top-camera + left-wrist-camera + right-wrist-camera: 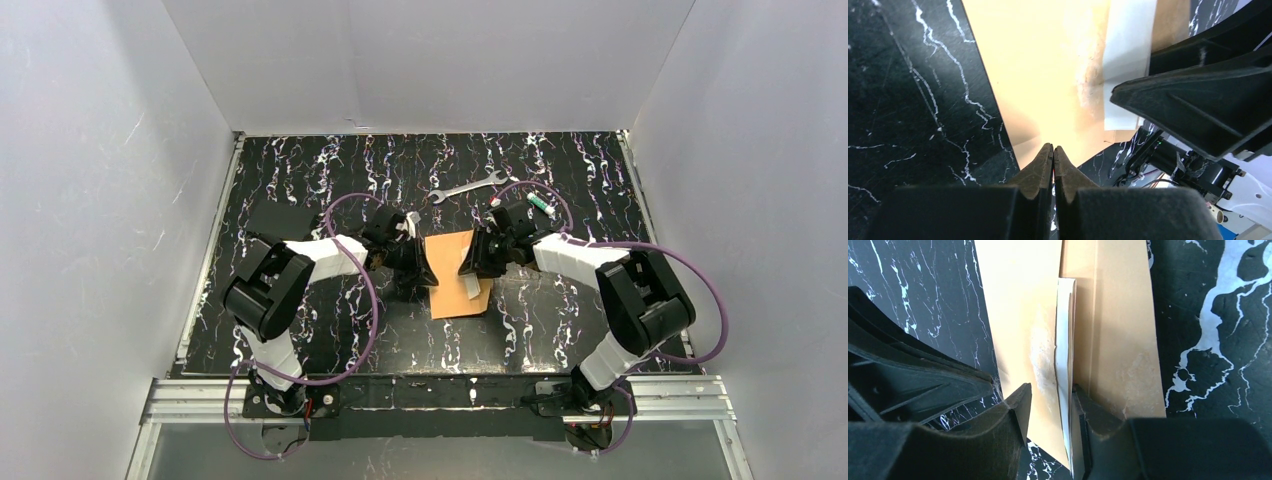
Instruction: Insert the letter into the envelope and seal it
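The black marbled bench (560,340) carries the work near its middle, where both arms reach in from the near edge and meet over the paper.

The envelope (450,288) lies there, its long sides running from the near edge toward the far edge. The left claw (1053,149) is at the envelope's left edge. It is clenched, tips pressed together with that edge apparently pinched between them.

The letter (1065,330) shows only as a narrow pale strip between two kraft layers, so I judge it partly tucked in. How deep it sits cannot be seen. The right claw (1050,390) is in past the right edge, near the envelope's middle, and released. Its jaws stand apart on either side of that pale strip, with nothing clamped.

Both sheets look light, thin and limp. They should bend under any push, crease readily and probably slide on the glossy bench. The envelope wants holding by an outer edge or the flap, so its mouth stays slack. The letter is best nipped at its exposed edge and fed in flat, since it may buckle if shoved.

A wrench (468,186) lies toward the far edge. A small green-tipped object (541,205) lies closer to the far right corner.
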Tool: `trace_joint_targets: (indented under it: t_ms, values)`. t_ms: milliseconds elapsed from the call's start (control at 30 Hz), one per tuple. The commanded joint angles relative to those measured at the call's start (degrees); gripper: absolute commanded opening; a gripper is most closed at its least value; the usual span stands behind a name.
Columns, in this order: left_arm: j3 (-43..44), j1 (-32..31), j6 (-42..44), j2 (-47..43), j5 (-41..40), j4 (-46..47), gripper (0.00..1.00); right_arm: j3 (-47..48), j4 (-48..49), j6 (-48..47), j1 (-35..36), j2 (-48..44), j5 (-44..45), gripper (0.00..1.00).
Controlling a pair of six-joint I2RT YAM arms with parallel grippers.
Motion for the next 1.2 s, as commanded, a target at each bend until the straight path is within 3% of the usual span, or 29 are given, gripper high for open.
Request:
trace_joint_targets:
  t_ms: [0, 167, 267, 367, 700, 1033, 1167]
  values:
    - [-0.99, -0.1, 1.49, -1.39, 0.39, -0.47, 0.0, 0.79, 3.8, -0.19, 0.24, 0.35, -1.62, 0.41]
    - [-0.57, -0.2, 0.09, 3.0, -0.56, -1.67, 0.0, 1.95, 1.06, -1.14, 0.21, 0.17, -1.49, 0.48]
    - [1.38, -0.27, 1.48, 5.17, -2.81, -8.2, 0.0, 2.05, -0.85, -3.5, 0.17, -1.26, 0.23, 0.54]
    - [3.5, -0.19, 3.01, 7.75, -3.96, -13.46, 0.0, 2.03, -3.0, -5.37, -0.51, -1.3, 1.9, 0.54]
    - [3.82, -0.19, 3.18, 8.17, -4.62, -14.86, 0.0, 0.35, -6.72, -2.88, -1.41, -2.79, 6.93, 0.39]
    - [5.68, -0.19, 3.59, 7.68, -3.16, -16.19, 0.0, -1.82, -4.83, -3.3, -1.5, -1.43, 4.62, 0.11]
    - [8.57, -0.1, 4.04, 3.75, -2.84, -16.52, 0.31, -3.29, -3.42, -2.68, -1.84, -1.17, 4.38, 0.08]
